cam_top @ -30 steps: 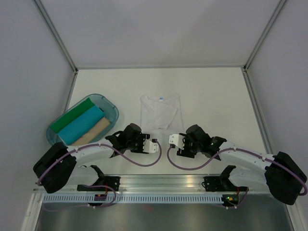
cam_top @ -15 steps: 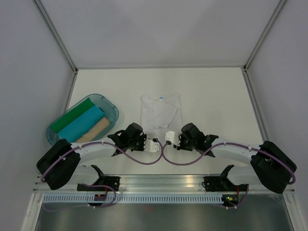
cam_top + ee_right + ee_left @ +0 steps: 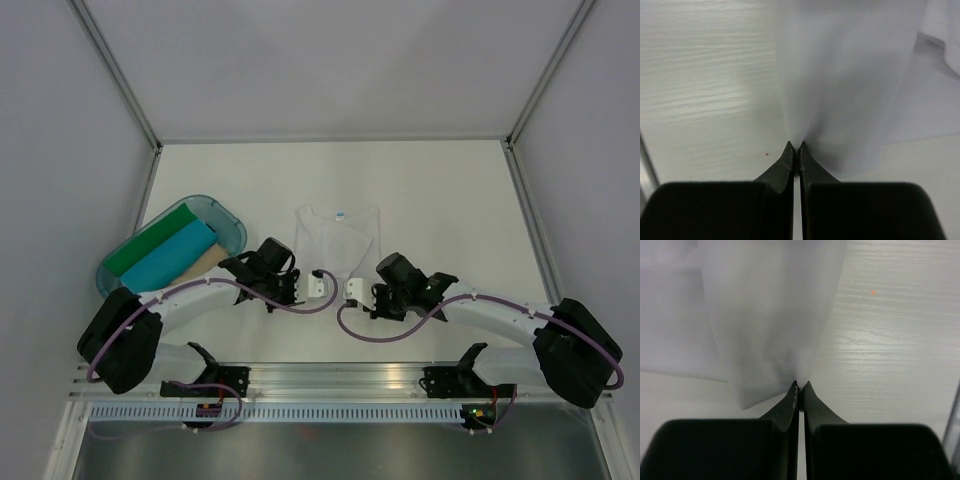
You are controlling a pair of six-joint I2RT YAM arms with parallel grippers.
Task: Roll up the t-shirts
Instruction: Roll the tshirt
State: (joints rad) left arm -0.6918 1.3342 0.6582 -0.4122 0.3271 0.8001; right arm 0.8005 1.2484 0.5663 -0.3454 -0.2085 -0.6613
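Observation:
A white t-shirt (image 3: 338,235) with a small blue neck label (image 3: 340,213) lies flat mid-table, collar at the far side. My left gripper (image 3: 302,276) is shut on its near left hem, and the cloth (image 3: 770,315) rises in a pinched fold from the fingertips (image 3: 800,384). My right gripper (image 3: 368,280) is shut on the near right hem, and the cloth (image 3: 850,75) fans up from its tips (image 3: 794,145). Green (image 3: 150,245), light blue (image 3: 172,258) and tan (image 3: 205,262) rolls lie in the tub.
The translucent teal plastic tub (image 3: 232,228) stands at the left, close to my left arm. Grey walls enclose the table on three sides. A metal rail (image 3: 340,385) runs along the near edge behind the arm bases.
Both arms moved in to the shirt's near edge and both grippers went from open to shut on the hem. The shirt's cloth shifted slightly towards the near side.

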